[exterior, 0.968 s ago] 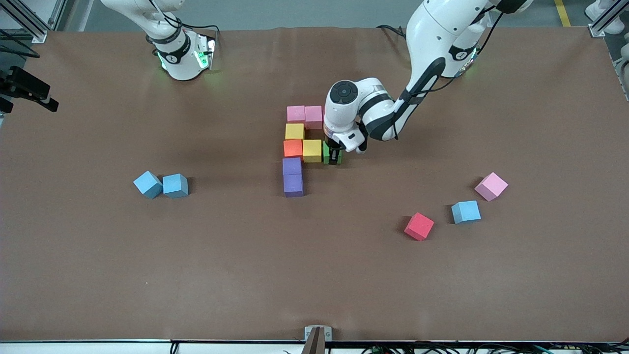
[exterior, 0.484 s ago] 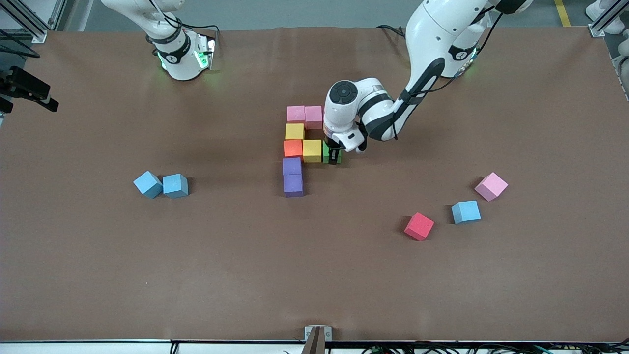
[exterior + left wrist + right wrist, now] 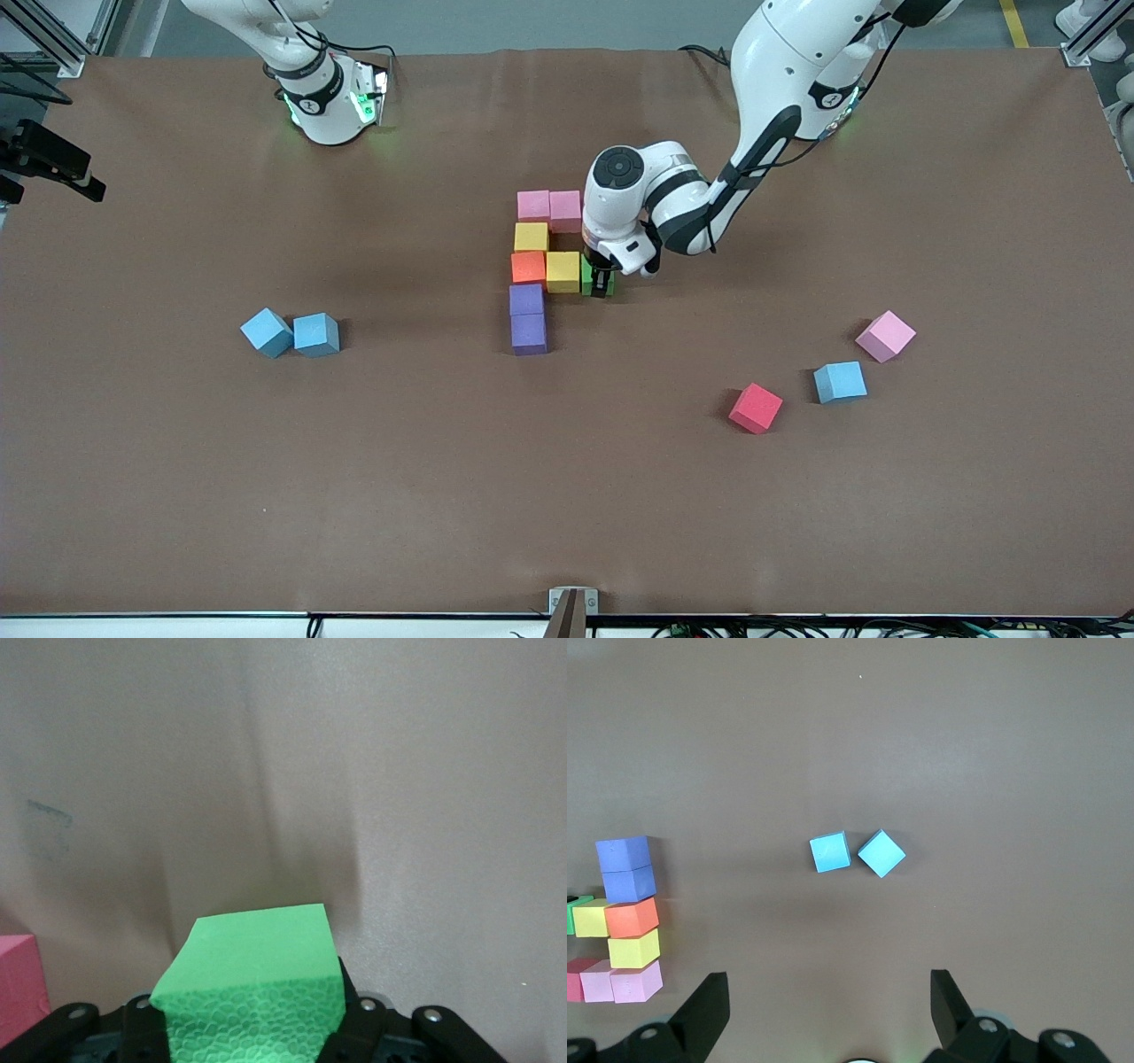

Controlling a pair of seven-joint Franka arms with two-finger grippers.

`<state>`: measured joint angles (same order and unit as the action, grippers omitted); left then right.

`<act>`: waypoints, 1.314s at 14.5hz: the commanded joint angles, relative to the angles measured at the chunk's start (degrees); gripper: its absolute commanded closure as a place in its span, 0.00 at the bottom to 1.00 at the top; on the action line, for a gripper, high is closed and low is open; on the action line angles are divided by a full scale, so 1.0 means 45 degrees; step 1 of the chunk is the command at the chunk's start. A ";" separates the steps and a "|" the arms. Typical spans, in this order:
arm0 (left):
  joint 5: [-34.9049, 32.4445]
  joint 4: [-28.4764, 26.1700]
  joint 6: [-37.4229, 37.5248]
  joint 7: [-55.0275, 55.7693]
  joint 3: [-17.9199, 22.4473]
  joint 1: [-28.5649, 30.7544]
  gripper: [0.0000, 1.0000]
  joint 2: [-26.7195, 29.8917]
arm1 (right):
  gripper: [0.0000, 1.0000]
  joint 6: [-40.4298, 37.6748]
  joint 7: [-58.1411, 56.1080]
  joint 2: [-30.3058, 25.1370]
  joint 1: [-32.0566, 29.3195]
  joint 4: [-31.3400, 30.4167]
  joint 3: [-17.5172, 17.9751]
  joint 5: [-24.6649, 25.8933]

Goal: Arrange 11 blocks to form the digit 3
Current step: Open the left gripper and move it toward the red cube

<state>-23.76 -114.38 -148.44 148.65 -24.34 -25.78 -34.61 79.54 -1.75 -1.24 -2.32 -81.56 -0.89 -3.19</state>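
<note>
Blue loose blocks (image 3: 291, 334): three.

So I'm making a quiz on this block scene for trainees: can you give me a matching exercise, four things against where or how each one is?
Things:
1. green block
2. right gripper
3. red block
4. orange block

States:
A. loose on the table toward the left arm's end
B. touching a yellow block and a purple block
C. held in the left gripper
D. open, high over the two light blue blocks

Pairs: 1-C, 2-D, 3-A, 4-B
</note>
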 commanded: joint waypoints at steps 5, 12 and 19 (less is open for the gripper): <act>-0.0326 0.0282 -0.0080 0.0267 0.0017 -0.0130 0.67 -0.0257 | 0.00 -0.0096 -0.0158 0.0100 -0.0207 0.0215 0.0159 0.0143; -0.0327 0.0301 -0.0003 0.0208 0.0017 -0.0306 0.00 -0.0141 | 0.00 -0.0096 -0.0158 0.0100 -0.0207 0.0215 0.0159 0.0143; -0.0326 0.0126 0.0446 0.0208 -0.0393 -0.0248 0.00 0.1030 | 0.00 -0.0096 -0.0158 0.0100 -0.0207 0.0215 0.0159 0.0143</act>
<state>-23.76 -112.91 -148.14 148.68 -25.26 -26.93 -33.21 79.54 -1.75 -1.22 -2.32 -81.56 -0.89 -3.19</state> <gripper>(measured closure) 0.000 0.000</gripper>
